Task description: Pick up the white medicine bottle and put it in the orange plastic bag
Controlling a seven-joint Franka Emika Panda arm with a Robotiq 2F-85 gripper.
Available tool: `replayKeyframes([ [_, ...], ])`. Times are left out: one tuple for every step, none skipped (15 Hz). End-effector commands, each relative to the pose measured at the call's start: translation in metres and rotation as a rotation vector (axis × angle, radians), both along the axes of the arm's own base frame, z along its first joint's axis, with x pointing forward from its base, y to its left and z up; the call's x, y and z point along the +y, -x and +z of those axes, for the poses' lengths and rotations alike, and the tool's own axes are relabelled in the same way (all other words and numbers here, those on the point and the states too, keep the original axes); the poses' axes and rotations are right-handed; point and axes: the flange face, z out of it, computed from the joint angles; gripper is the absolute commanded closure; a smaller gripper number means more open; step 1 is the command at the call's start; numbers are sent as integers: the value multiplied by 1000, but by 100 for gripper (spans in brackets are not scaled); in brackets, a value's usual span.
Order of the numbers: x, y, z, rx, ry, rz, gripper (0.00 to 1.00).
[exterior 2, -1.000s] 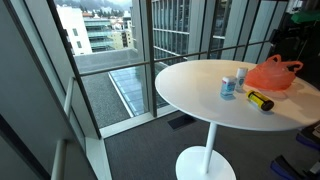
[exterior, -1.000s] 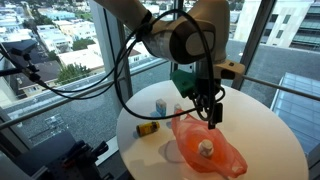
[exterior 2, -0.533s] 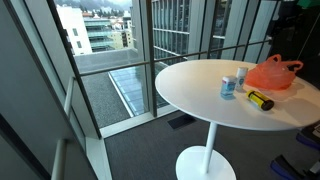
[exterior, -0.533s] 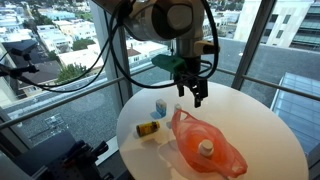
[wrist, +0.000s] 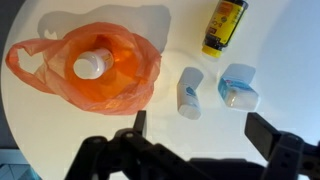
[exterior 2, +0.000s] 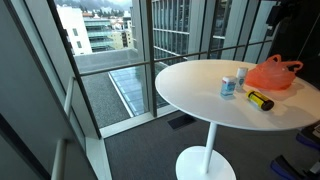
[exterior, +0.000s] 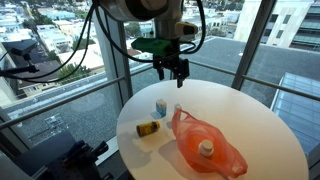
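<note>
The white medicine bottle (exterior: 206,149) lies inside the orange plastic bag (exterior: 203,145) on the round white table (exterior: 260,125). In the wrist view the bottle (wrist: 93,64) shows inside the bag (wrist: 125,80) at upper left. The bag also shows in an exterior view (exterior 2: 274,73). My gripper (exterior: 171,70) is open and empty, raised well above the table and away from the bag. In the wrist view its jaws (wrist: 198,130) stand wide apart with nothing between them.
A small white tube (wrist: 189,92), a blue-and-white container (wrist: 238,86) and a yellow bottle with a black end (wrist: 224,25) lie on the table beside the bag. They also show in an exterior view (exterior: 160,106). Tall windows and a railing stand close behind the table.
My gripper has risen from just above the bag and moved away across the table, open and empty. The bottle stays in the bag.
</note>
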Motion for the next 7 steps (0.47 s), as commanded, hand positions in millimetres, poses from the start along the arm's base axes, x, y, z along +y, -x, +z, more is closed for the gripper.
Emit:
replayKeyframes([
  [13, 12, 18, -1, -57, 44, 0],
  [15, 13, 20, 5, -68, 46, 0],
  [14, 14, 23, 9, -74, 40, 0],
  [13, 7, 13, 6, -49, 22, 0],
  [13, 8, 15, 6, -51, 21, 0],
  [13, 8, 14, 7, -51, 21, 0],
  [13, 8, 13, 9, -51, 21, 0],
])
